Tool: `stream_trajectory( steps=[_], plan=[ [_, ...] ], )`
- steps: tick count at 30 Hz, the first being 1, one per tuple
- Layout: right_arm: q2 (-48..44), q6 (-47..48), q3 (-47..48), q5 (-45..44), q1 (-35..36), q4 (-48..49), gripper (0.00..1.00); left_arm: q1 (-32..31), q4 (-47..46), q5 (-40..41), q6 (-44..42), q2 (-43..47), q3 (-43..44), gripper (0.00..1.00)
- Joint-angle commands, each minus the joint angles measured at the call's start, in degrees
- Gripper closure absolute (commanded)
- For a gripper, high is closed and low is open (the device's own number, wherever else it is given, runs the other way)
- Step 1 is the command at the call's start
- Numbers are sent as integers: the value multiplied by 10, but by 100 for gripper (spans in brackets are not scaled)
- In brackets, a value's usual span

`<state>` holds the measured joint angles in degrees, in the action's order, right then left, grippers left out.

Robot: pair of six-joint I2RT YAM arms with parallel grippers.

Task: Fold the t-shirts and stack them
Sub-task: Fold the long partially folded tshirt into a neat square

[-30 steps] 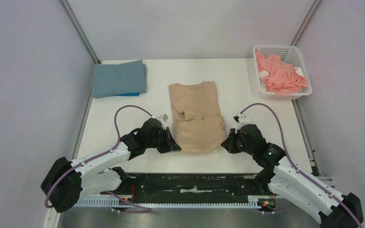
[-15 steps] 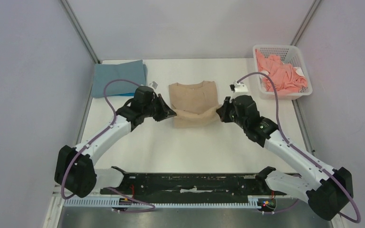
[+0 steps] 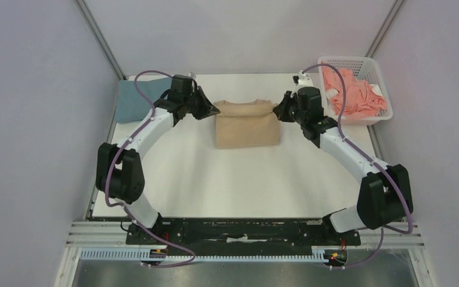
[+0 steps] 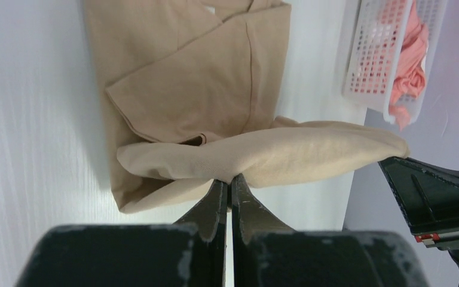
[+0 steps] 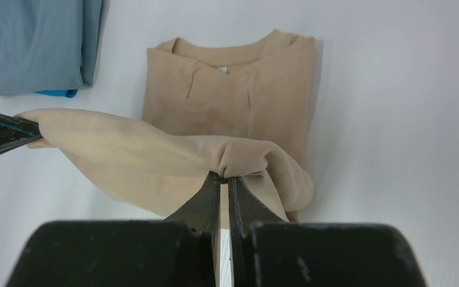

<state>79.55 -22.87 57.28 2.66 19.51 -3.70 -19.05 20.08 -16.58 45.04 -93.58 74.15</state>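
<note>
1. Here, the tan shirt [image 3: 246, 127] lies in the middle of the far half of the white tabletop [image 3: 245, 179], doubled over on itself.
2. The left jaws, at the end of the left arm [image 3: 149, 128], are closed on the left end of the shirt's raised edge. In the left wrist view, the two fingers [image 4: 215, 206] pinch a bunched fold of tan cloth with no gap between them.
3. The right jaws, at the end of the right arm [image 3: 346, 149], are closed in the same way on the right end of that edge. A small knot of cloth is squeezed between the fingers [image 5: 206, 203].
4. Between the two grips the edge runs as a fairly straight band. It is lifted off the layer that rests flat on the tabletop and hangs over the far part of the shirt.
5. In the right wrist view, the collar [image 5: 227, 52] shows beyond the held band, flat on the tabletop.
6. A grey-blue shirt [image 3: 132, 98] sits folded in the far left corner, partly hidden by the left arm. The edge of a bright blue shirt [image 5: 57, 92] peeks out from under it.
7. A pink shirt [image 3: 352, 92] lies crumpled in a white basket [image 3: 349, 60] at the far right corner, near the right jaws but apart from them.
</note>
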Motion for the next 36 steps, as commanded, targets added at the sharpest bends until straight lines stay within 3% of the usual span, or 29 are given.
stream_trajectory(
  steps=[1,6,13,19,20,21,22,23,27,29,31,36],
  plan=[
    [67,11,85,35,-17,67,100,22,1,10,-34,-59,83,98],
    [162,-2,126,63,-43,91,100,37,10,20,-51,-169,184,98],
    [309,-26,174,72,-67,137,100,47,31,-29,-65,-366,360,98],
    [467,-32,307,122,-78,169,98,60,22,11,-48,-445,430,98],
    [483,-33,325,122,-78,174,91,61,18,14,-46,-452,440,94],
    [496,-33,337,122,-78,176,75,63,19,12,-47,-461,451,85],
    [502,-36,346,123,-79,176,58,65,24,10,-46,-468,465,65],
    [502,-35,348,125,-80,178,47,67,31,5,-44,-473,476,52],
    [461,-14,335,109,-80,179,36,70,28,-20,-39,-458,487,25],
    [426,-6,312,111,-79,175,23,70,28,-23,-35,-434,479,24],
    [381,0,277,113,-77,181,3,68,27,-15,-34,-406,462,23],
    [308,-12,173,169,-67,210,2,56,20,-46,-26,-351,389,21]
  ],
)
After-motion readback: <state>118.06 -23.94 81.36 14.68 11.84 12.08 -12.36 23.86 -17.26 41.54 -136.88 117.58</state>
